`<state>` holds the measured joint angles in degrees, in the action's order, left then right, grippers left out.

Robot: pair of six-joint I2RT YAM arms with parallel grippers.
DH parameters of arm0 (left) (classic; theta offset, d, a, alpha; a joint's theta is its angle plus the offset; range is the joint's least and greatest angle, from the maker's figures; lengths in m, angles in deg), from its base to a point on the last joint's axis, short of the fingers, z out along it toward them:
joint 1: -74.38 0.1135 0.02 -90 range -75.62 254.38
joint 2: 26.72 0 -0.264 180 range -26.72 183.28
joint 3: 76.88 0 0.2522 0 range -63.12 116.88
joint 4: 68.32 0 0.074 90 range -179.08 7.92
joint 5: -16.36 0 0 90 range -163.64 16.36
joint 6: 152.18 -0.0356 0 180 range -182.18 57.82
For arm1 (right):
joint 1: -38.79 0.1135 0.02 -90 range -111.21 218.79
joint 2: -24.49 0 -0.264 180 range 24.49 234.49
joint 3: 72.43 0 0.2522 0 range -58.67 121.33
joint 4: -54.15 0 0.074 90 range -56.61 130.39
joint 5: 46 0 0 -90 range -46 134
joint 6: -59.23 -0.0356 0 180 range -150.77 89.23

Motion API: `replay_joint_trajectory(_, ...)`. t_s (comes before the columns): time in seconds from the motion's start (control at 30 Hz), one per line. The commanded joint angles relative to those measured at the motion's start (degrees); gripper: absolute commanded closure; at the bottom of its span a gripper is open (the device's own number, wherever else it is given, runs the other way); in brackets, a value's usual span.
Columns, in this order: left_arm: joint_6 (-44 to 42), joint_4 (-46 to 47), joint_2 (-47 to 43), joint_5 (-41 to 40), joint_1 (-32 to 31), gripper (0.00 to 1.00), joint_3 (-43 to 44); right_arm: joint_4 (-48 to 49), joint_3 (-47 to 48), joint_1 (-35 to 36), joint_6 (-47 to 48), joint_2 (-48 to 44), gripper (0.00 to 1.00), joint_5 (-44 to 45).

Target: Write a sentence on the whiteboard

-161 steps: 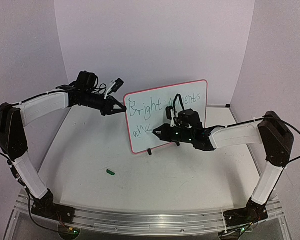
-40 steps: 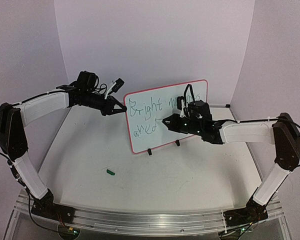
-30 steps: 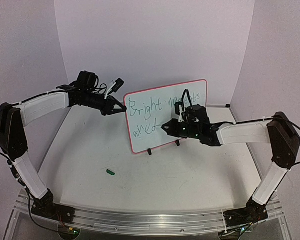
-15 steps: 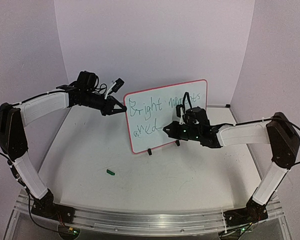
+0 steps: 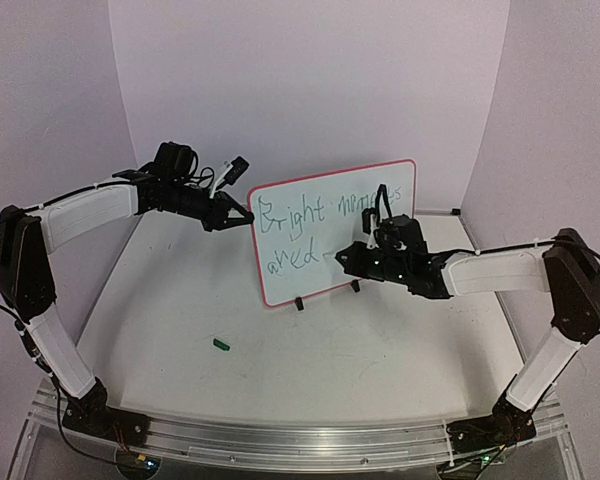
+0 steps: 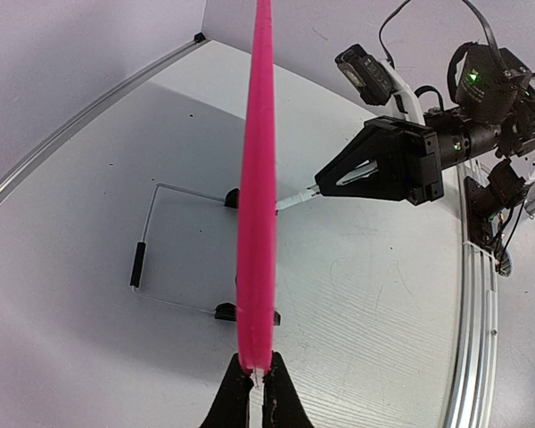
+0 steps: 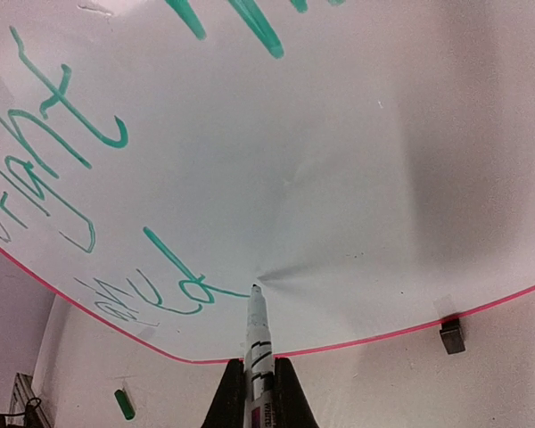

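The white table (image 5: 380, 350) is carrying the whiteboard (image 5: 300, 275), which is standing on two black clip feet (image 5: 298, 303). One foot is sitting just below and right of the marker (image 7: 257, 343) tip, the other lower left of it. A thin wire prop (image 6: 157, 223) is lying flat on the table behind the board, on the side away from the marker. A small green cap (image 5: 220, 343) is lying well apart from the marker, down to its near left.

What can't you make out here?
- Top view: right arm covers part of the top line on the whiteboard; green speck on table too small to name.
- Left wrist view: whiteboard edge-on, writing hidden.
- Right wrist view: frame edges cut off the writing.
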<state>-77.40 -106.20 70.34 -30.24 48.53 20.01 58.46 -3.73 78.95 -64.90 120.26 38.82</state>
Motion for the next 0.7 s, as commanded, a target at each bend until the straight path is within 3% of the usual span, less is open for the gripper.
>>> replay_joint_trajectory(0.0,-0.89,-4.41,0.86,1.34,-1.14,1.00,0.82,1.09,-0.35,-0.17,-0.16,-0.87,1.00,0.15)
replay_joint_trajectory(0.67,-0.98,-4.33,1.00,1.34,-1.12,1.00,0.80,1.03,2.09,-0.16,-0.47,2.14,1.00,0.68)
